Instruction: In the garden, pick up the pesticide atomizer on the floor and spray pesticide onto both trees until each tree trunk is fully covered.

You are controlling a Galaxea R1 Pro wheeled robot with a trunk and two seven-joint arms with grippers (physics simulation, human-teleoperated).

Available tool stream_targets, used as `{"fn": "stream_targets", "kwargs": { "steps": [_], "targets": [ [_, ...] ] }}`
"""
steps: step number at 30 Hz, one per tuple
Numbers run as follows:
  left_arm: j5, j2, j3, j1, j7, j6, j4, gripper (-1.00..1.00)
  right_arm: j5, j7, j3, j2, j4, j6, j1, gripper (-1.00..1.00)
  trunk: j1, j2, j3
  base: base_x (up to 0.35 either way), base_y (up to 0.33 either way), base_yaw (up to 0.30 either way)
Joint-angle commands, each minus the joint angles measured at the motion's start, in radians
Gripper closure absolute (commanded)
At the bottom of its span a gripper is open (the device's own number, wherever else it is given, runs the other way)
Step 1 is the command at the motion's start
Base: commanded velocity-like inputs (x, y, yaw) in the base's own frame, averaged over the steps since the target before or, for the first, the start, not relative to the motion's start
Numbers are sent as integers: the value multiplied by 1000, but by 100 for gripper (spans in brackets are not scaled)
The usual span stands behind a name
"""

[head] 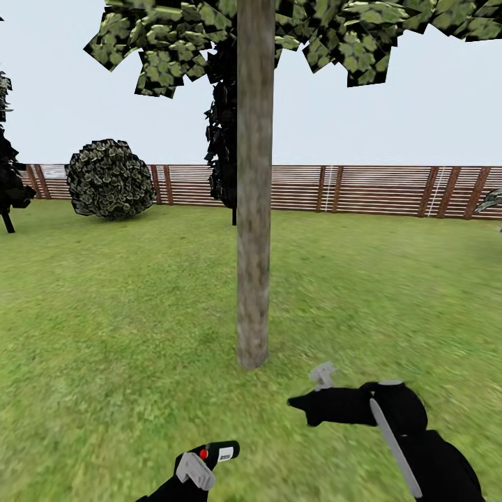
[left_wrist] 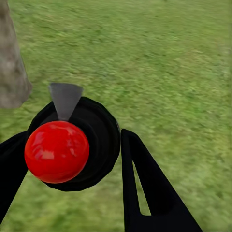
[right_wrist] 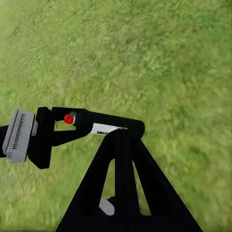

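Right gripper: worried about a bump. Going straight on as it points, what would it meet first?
Likely the pesticide atomizer held by the left gripper: the right wrist view shows the right gripper aimed at its black body, though depth is unclear.

Glossy black arms, black triangular cut-out fingers point(right_wrist: 121, 183), grey ribbed wrist block point(head: 194, 470) (left), grey strip along the right forearm point(head: 394, 446).

Garden: grass lawn point(head: 104, 307), slatted wooden fence point(head: 376, 188), tree trunk point(head: 254, 209), round bush point(head: 109, 178)
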State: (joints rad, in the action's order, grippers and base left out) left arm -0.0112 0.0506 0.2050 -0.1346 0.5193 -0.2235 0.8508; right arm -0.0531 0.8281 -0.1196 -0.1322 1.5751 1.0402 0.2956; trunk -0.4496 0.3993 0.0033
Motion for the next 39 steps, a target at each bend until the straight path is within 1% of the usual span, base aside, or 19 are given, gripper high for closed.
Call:
{"fn": "stream_targets", "kwargs": {
  "steps": [1, 3, 4, 5, 6, 7, 10, 12, 13, 18, 21, 28, 33, 39],
  "targets": [
    [-1, 1, 2, 0, 0, -5, 0, 100, -5, -2, -5, 3, -2, 7, 1, 100, 0, 1, 0, 0, 0, 0],
    [-1, 0, 2, 0, -1, -5, 0, 100, -6, -3, -11, 13, -8, 7, 0, 100, 0, 1, 0, 0, 0, 0],
    [-1, 0, 2, 0, -1, -5, 0, 100, -5, -4, -14, 28, -16, 7, 0, 100, 0, 1, 0, 0, 0, 0],
    [-1, 0, 2, 0, -1, -5, 0, 100, -4, -5, -15, 35, -22, 7, 0, 100, 0, 1, 0, 0, 0, 0],
    [-1, 0, 3, 0, -1, -5, 0, 100, -3, -6, -17, 49, -33, 7, 0, 100, 0, 1, 0, 0, 0, 0],
    [0, 0, 2, 0, -1, -5, 0, 100, -2, -7, -18, 55, -38, 7, 0, 100, 0, 1, 0, 0, 0, 0],
    [0, 0, 2, 0, -1, -5, 1, 100, 2, -12, -21, 97, -70, 7, 0, 100, 0, 1, 0, 0, 0, 0],
    [0, 0, 2, 0, -1, -5, 1, 100, 2, -23, -21, 110, -78, 7, 0, 100, 0, 1, 0, 0, 0, 0],
    [0, 1, 2, 0, -1, -5, 2, 100, 2, -40, -21, 119, -85, 7, 0, 100, 0, 1, 0, 0, 0, 0],
    [0, 0, 2, 0, -1, -5, 2, 100, -1, -70, -25, 132, -115, 7, 0, 100, 0, 1, 0, 0, 0, 0],
    [0, 1, 3, 1, -1, -5, 4, 100, -2, -75, -37, 137, -133, 7, 0, 100, 0, 1, 0, 0, 0, 0],
    [0, 1, 3, 1, -1, -5, 5, 100, -5, -76, -51, 151, -162, 1, 0, 100, 0, 1, 0, 0, 0, 0],
    [0, 1, 4, 1, -1, -5, 3, 100, -6, -77, -54, 168, -197, -35, 0, 100, 0, 1, 0, 0, 0, 0],
    [0, 1, 4, 1, -1, -5, 5, 100, -7, -78, -54, 174, -204, -39, 0, 100, 0, 1, 0, 0, 0, 0]
  ]
}}
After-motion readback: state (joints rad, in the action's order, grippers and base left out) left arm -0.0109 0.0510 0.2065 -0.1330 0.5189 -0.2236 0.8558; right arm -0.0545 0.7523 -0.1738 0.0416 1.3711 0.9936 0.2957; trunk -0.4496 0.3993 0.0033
